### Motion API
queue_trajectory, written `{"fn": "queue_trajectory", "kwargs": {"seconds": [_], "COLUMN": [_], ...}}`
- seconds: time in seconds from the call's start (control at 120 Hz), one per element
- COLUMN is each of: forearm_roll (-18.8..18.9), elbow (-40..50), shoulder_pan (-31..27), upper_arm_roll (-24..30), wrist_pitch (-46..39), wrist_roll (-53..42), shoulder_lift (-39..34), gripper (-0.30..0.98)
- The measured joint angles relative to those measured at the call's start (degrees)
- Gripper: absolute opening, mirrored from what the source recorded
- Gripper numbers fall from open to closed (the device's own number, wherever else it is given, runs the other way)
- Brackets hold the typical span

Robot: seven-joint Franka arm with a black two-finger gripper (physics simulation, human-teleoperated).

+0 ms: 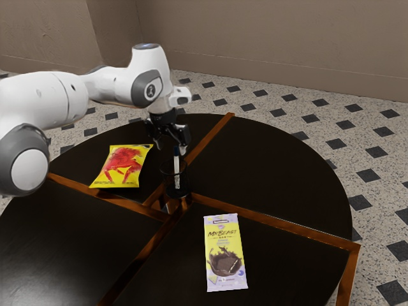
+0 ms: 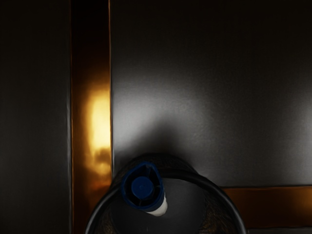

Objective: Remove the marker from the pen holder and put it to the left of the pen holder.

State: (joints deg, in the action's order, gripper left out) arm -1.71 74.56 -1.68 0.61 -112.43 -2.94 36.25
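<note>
One marker (image 1: 177,168) leaned in the holder (image 1: 168,183), cap (image 2: 142,187) up. My gripper (image 1: 171,147) hung above the holder, jaws spread. Marker judged light, stiff, slick; best pinched just below the cap.

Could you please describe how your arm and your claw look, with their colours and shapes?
My white, smooth-shelled arm is thick and rounded, with grey bands at its joints, some framing round white covers; one cover bears a small dark marking. My black two-finger claw looks narrow and angular.
</note>
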Motion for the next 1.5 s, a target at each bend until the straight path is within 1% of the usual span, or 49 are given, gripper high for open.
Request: {"fn": "queue_trajectory", "kwargs": {"seconds": [0.092,0.2,0.267,0.342,0.433,0.525,0.783,0.975,1.117,1.3,1.35,1.425,1.5], "forearm_roll": [1.5,2.1,2.1,1.9,1.3,0.6,-0.7,-1.3,-0.9,-0.4,-0.2,0.0,0.5], "elbow": [4.6,10.3,11.2,11.6,12.2,12.6,14.1,15.5,15.5,15.6,16.6,20.5,21.4], "shoulder_pan": [0.1,-0.1,0.1,0.3,0.4,0.7,0.6,0.3,0.1,-0.1,0.0,0.4,1.4], "upper_arm_roll": [0.0,0.2,0.2,0.2,0.2,0.3,0.3,1.4,1.5,1.5,1.5,1.5,1.5], "wrist_pitch": [-5.5,-12.7,-16.0,-18.6,-20.8,-22.1,-23.5,-23.1,-22.4,-19.7,-18.8,-17.8,-17.2], "wrist_roll": [-0.1,-0.2,-0.2,-0.2,-0.2,-0.2,-0.2,-0.2,0.1,0.9,1.2,1.7,2.1], "shoulder_lift": [-1.6,-4.1,-4.4,-4.2,-4.0,-3.5,-3.5,-4.4,-4.7,-6.0,-7.9,-14.1,-17.8], "gripper": [0.58,0.54,0.49,0.41,0.32,0.26,0.13,0.06,-0.02,-0.07,-0.07,-0.08,-0.08]}}
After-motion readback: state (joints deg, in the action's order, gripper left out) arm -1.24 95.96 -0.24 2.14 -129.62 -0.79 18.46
